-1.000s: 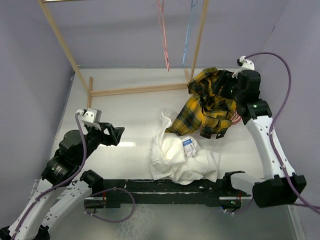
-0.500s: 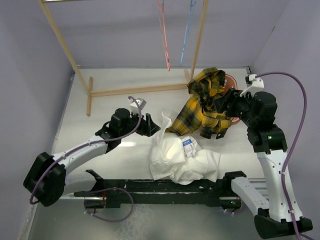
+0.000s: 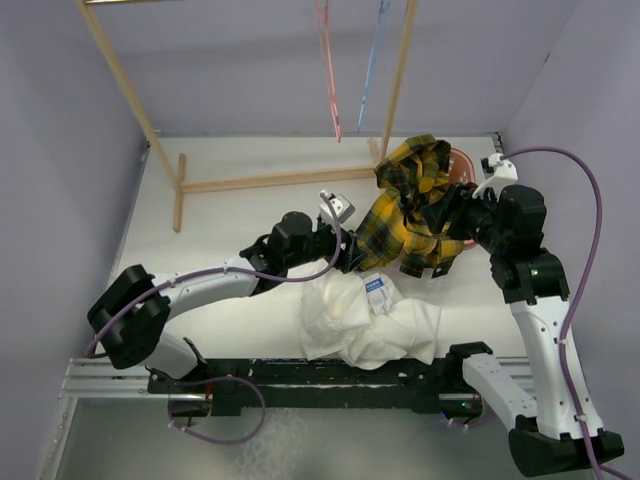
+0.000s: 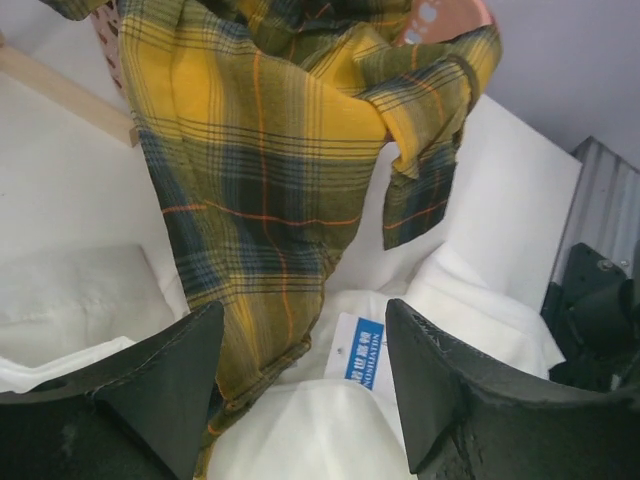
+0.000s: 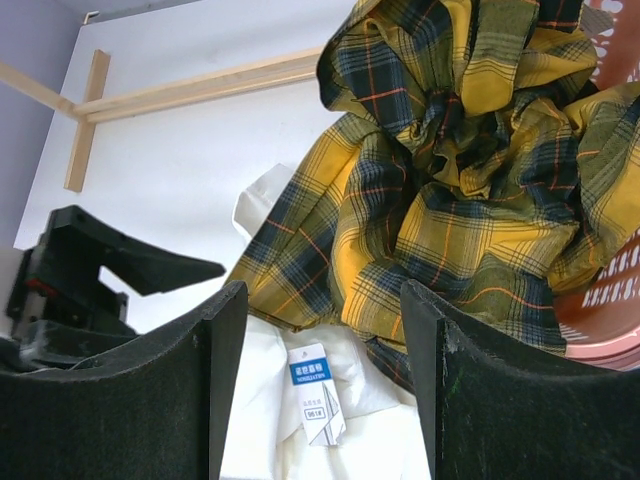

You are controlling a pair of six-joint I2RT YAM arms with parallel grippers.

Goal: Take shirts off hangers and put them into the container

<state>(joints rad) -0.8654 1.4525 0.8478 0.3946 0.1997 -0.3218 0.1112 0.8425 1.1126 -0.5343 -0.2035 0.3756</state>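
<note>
The plaid shirt (image 3: pixel 410 215) is yellow-and-black flannel with thin orange lines. It is heaped in crumpled folds over the rim of the salmon-pink basket (image 3: pixel 463 162), with its tail and a sleeve spilling out of the basket onto the bench (image 3: pixel 230 215). The white shirt (image 3: pixel 365 325) is plain and rumpled, with a small blue-and-white label (image 3: pixel 377 293) facing up. It lies on the bench outside the basket, on the basket's near side, with one edge tucked under the plaid tail.

The bench is white and matte, and lilac walls (image 3: pixel 60 120) close it in. A light wooden rack (image 3: pixel 270 180) stands on the bench to the left of the basket. The pink-red hanger (image 3: pixel 328 70) and the light blue hanger (image 3: pixel 374 60) hang behind the basket, close together.

The basket has perforated lattice sides. Only the plaid cloth shows at its mouth, and how much lies inside is hidden.

The left jaws stand wide with nothing between them. They are low over the white shirt, just short of the plaid tail that hangs from the basket. The right jaws are also wide and hold nothing, and they sit above the plaid cloth.
</note>
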